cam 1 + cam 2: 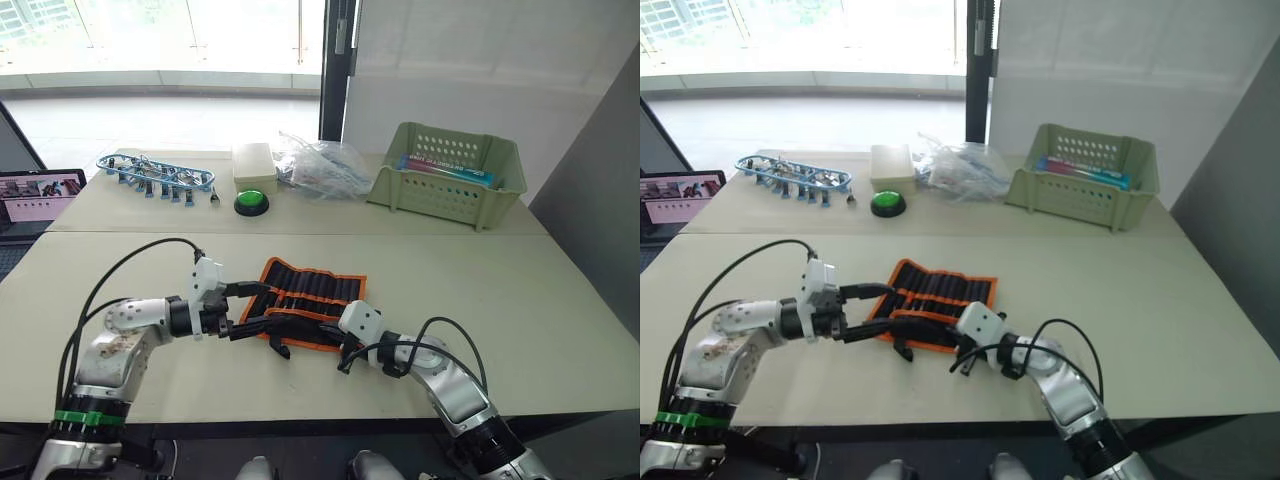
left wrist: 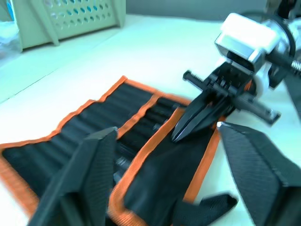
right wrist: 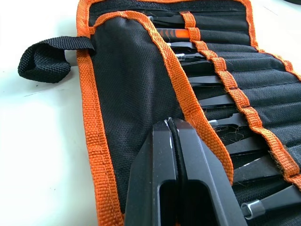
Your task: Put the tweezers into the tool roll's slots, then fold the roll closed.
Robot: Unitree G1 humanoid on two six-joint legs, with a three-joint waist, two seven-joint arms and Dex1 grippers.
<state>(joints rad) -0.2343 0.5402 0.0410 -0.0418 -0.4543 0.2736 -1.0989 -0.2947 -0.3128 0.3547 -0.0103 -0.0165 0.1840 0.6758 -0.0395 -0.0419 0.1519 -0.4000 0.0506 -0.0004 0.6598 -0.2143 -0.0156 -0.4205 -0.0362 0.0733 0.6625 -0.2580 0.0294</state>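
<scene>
My right claw (image 3: 171, 123) is clenched, its two black fingers pressed together with no gap, their tips resting on the folded-over flap of the tool roll (image 1: 310, 300), just inside the flap's orange trim. The roll lies on the desk (image 1: 500, 290) between my two claws, part open: the flap nearest me is turned over, and beyond my right claw's tips the row of narrow slots under an orange band holds slim black tweezers (image 3: 221, 101) side by side, points and handles showing; one slot carries something with an orange grip. A black fabric strap loop (image 3: 44, 59) hangs off the roll's edge on the desk, beside the flap. My left claw (image 2: 164, 188) is spread wide and grips nothing, one finger on either side of the flap's end, hovering at the roll's edge opposite my right claw. Well beyond both claws, at the far side of the desk, stand a green plastic basket (image 1: 445, 190), a green push-button (image 1: 252, 202), a crumpled clear bag (image 1: 320, 168) and a blue oval clip hanger. Printing on the coloured box in the basket is too small to read.
</scene>
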